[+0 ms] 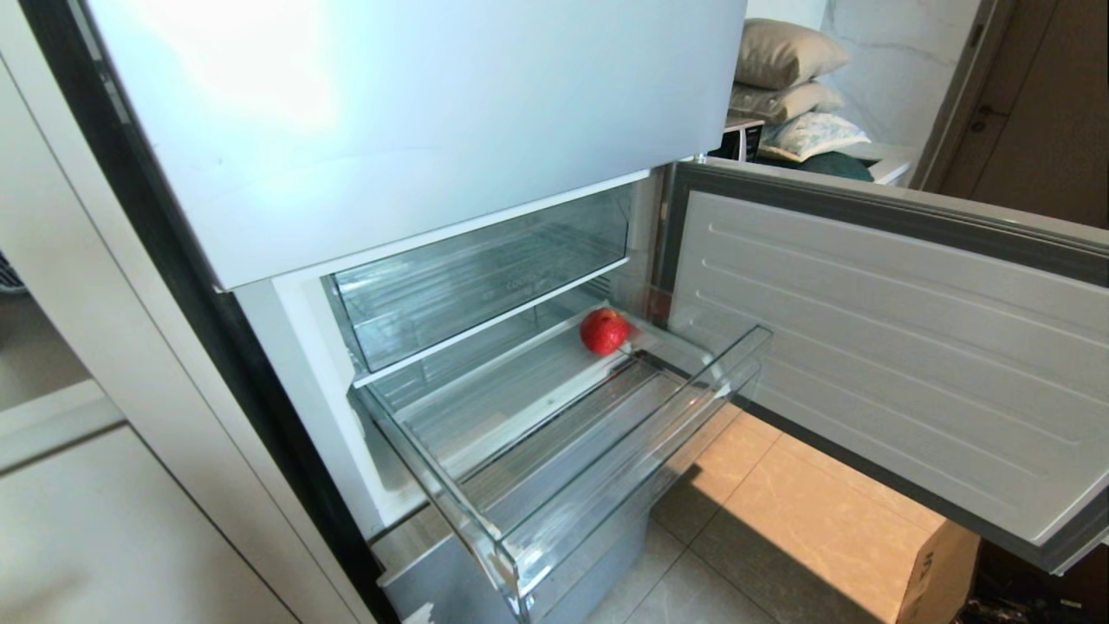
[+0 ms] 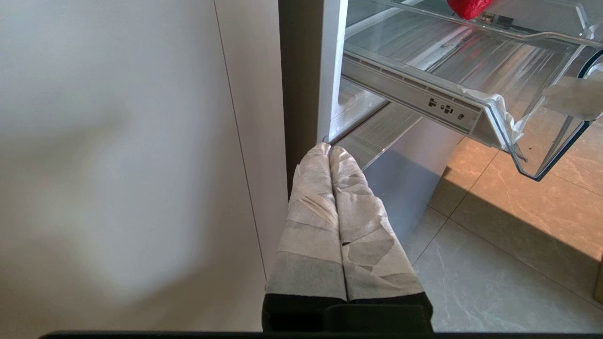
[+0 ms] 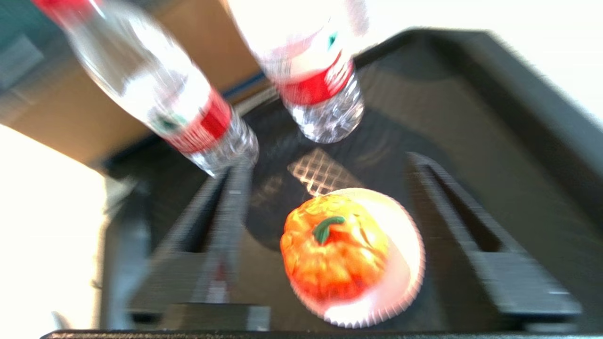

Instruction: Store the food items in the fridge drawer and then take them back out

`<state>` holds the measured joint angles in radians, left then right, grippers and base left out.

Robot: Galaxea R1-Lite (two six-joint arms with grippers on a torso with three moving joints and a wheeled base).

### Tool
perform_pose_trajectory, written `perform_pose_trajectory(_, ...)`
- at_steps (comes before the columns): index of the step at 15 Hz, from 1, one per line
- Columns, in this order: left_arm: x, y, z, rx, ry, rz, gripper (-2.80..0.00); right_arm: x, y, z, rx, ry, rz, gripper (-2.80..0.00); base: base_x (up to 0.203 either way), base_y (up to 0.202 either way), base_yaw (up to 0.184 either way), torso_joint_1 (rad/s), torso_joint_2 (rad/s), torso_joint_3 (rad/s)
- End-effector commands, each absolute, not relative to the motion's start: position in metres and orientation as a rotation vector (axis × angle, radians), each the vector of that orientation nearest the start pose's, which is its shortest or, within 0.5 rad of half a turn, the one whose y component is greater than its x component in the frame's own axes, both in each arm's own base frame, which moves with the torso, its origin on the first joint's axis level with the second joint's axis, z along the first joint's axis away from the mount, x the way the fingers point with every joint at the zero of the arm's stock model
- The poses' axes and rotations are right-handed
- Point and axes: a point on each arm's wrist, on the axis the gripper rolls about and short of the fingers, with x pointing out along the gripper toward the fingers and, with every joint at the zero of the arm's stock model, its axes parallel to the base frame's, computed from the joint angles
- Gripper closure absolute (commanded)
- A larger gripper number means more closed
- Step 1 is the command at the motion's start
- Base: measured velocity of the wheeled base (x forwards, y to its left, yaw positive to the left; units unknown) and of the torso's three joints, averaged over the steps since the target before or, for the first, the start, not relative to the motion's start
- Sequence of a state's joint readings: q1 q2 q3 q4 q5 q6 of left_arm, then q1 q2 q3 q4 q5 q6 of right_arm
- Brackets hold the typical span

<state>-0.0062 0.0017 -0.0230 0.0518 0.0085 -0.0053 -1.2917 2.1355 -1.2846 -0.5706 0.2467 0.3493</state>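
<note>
A red fruit (image 1: pixel 604 330) sits mid-frame in the fridge drawer (image 1: pixel 554 520); the right end effector (image 3: pixel 330 221) gapes wide above an orange fruit (image 3: pixel 334 254); the left end effector (image 2: pixel 330 150) is pressed closed.

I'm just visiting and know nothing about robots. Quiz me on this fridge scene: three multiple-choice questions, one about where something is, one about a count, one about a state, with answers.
1. Where is the red fruit?
A. On the floor tiles
B. In the pulled-out fridge drawer, toward its back right corner
C. In the bin above

2. How many water bottles stand in the black tray in the right wrist view?
A. Two
B. Four
C. None

3. How are the left gripper fingers?
A. Spread wide
B. Clamped on the fruit
C. Pressed together, holding nothing

Answers:
1 B: the head view shows it on the drawer's ribbed floor, near the open door.
2 A: two clear bottles with red labels stand behind the orange fruit.
3 C: the two taped fingers touch along their length.
</note>
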Motion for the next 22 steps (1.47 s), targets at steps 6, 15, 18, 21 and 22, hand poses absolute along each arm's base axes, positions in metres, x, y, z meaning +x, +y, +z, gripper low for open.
perform_pose_trajectory(6,-0.025,0.000,0.077,-0.006,0.031,0.003,0.00,0.055,-0.295,0.272,0.376,-0.234,-1.134,0.00,0.000,0.000,0.000,0.000,0.00,0.000)
perform_pose_trajectory(15,-0.024,0.000,0.077,-0.006,0.032,0.003,0.00,0.074,-0.083,0.233,0.229,-0.133,-0.582,0.00,0.000,0.000,0.000,0.000,0.00,0.000)
perform_pose_trajectory(18,-0.024,0.000,0.077,-0.005,0.032,0.003,0.00,0.072,-0.025,0.188,0.177,0.091,-0.197,0.00,0.000,0.000,0.000,0.000,0.00,0.000)
perform_pose_trajectory(21,-0.025,0.000,0.077,-0.006,0.031,0.002,0.00,0.022,0.002,0.140,0.065,0.170,0.063,0.00,0.000,0.000,0.000,0.000,0.00,0.000)
perform_pose_trajectory(22,-0.025,0.000,0.076,-0.004,0.032,0.003,0.00,0.009,0.002,0.121,0.022,0.181,0.093,0.00,0.000,0.000,0.000,0.000,0.00,0.000)
